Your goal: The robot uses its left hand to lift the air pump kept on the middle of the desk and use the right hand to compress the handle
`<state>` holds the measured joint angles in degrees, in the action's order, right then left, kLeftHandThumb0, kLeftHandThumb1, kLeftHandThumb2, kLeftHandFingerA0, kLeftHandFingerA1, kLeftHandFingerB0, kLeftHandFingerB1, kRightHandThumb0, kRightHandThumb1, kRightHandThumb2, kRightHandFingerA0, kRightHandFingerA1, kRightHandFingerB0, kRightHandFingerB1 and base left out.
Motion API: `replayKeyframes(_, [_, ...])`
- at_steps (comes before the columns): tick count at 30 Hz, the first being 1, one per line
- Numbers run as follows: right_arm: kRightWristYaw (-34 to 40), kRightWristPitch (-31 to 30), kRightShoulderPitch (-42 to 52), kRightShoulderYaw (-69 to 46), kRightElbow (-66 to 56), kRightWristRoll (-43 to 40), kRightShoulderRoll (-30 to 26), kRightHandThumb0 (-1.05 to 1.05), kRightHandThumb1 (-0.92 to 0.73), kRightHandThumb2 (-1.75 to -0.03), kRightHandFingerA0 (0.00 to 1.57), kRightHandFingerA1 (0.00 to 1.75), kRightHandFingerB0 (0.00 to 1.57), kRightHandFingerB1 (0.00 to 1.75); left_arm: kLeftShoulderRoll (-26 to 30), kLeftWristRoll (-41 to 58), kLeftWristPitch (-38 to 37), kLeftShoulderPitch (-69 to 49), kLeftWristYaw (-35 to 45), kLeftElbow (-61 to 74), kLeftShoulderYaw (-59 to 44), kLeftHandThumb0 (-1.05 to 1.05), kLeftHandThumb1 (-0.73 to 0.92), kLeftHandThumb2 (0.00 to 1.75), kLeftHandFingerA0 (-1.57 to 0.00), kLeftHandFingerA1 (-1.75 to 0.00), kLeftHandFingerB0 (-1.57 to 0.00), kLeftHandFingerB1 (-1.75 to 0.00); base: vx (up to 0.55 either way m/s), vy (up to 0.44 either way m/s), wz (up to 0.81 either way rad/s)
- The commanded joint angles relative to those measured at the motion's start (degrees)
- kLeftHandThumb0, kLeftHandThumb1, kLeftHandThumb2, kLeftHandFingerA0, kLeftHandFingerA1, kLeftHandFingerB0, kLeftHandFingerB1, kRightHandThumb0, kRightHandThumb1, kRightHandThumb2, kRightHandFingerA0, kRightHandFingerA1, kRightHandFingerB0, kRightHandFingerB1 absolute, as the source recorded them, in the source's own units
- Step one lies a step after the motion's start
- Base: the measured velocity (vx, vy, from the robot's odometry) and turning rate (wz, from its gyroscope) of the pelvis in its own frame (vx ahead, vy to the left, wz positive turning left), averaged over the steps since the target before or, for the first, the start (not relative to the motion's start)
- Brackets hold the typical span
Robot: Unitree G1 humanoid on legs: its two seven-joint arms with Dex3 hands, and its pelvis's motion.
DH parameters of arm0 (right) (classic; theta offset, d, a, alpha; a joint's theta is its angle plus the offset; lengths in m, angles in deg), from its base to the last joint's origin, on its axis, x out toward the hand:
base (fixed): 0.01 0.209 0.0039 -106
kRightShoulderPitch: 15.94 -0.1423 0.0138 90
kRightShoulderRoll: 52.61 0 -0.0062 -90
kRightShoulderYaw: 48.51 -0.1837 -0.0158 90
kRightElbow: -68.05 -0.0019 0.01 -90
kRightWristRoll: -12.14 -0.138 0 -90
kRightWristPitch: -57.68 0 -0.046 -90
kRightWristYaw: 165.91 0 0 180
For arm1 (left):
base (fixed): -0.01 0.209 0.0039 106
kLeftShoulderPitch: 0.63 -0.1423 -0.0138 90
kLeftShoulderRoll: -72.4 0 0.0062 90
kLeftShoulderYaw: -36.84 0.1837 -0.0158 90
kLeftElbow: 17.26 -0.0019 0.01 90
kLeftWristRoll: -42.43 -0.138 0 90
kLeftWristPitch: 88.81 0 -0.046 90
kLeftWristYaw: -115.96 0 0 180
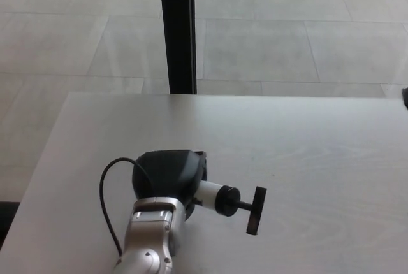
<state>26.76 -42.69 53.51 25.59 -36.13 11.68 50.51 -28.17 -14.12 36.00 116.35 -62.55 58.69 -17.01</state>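
Inside left hand [167, 175]: air pump [220, 197].

Pale grey desk [306, 140]

Pale wood-grain desk [319, 140], black vertical post [177, 28], grey tiled floor [287, 25]

Looks like office or lobby space: plain pale grey rectangular desk [319, 159] up front, large light grey stone floor tiles [255, 44] beyond, tall black vertical post [177, 28] rising behind desk edge
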Motion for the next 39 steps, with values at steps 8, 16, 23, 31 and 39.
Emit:
replayKeyframes(8, [-4.57, -2.68, 5.31, -6.73, -3.11, -5.38, -5.79, -0.65, -0.92, -0.68, 0.4, 0.71, 0.48, 0.47, 0.59, 1.77, 1.55, 1.88, 5.07, -11.95, 0.01, -0.36, 0.66, 0.69, -0.8, -1.6, -0.46, -0.65, 0.0, 0.0, 0.0])
replayKeyframes(16, [-4.52, -2.17, 7.78, -7.12, -3.03, -6.51, -4.74, -0.64, -0.9, -0.67, 0.41, 0.75, 0.5, 0.47, -3.12, 17.12, 5.98, 5.57, 21.76, -10.22, -12.93, -0.93, 0.54, 0.93, 0.0, -0.24, 0.0, 0.0, 0.0, 0.0, 0.0])
replayKeyframes(23, [-4.33, -1.57, 8.97, -6.85, -2.35, -5.43, -4.9, -0.59, -0.91, -0.67, 0.4, 0.79, 0.49, 0.47, -3.47, 21.93, 6.85, 5.13, 25.77, -6.81, -18.53, -1.01, 0.59, 1.01, 0.0, -0.15, 0.0, 0.0, 0.0, 0.0, 0.0])
replayKeyframes(31, [-6.38, -3.5, 9.79, -7.24, -2.64, -6.32, -6.69, -0.66, -0.91, -0.67, 0.31, 0.73, 0.4, 0.43, -4.3, 30.07, 6.28, 3.14, 28.25, -1.98, -27.19, -0.89, 0.67, 0.61, 0.0, 0.0, 0.0, 0.0, 0.0, 0.0, 0.0])
replayKeyframes(39, [-10.41, -3.78, 14.52, -14.03, -0.17, -7.48, -12.92, -0.69, -0.92, -0.7, 0.31, 0.68, 0.35, 0.41, 0.75, 47.86, -0.18, 1.28, 30.71, 12.3, -52.15, -0.92, 0.58, 0.92, 0.0, -0.05, 0.0, 0.0, 0.0, 0.0, 0.0])
